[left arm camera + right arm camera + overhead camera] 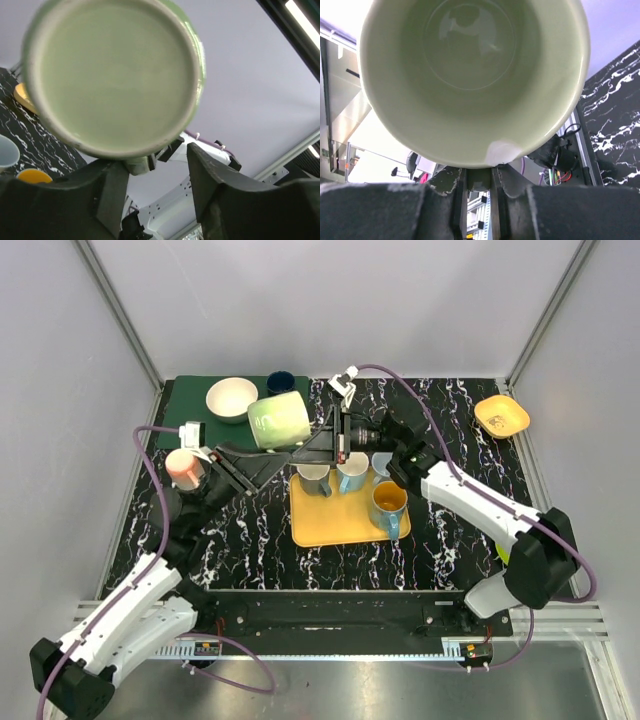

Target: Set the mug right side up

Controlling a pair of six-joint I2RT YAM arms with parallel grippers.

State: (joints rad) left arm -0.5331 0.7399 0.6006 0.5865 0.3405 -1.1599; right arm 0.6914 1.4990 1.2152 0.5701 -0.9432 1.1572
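A pale green mug [278,420] hangs in the air over the back of the table, tipped on its side. My right gripper [312,443] is shut on the mug's handle [479,181]. The right wrist view looks straight into the mug's open mouth [475,75]. My left gripper [262,462] is open just beside the mug. The left wrist view shows the mug's flat base [112,75] above the spread fingers [210,170], with the handle stub close to the left finger. Nothing is held between them.
A yellow tray [330,525] under the arms holds a grey mug [315,478], a light blue mug [352,472] and an orange-lined mug [388,502]. A pink mug [183,468], a white bowl [231,398], a dark cup [281,382] and a yellow bowl [502,416] stand around.
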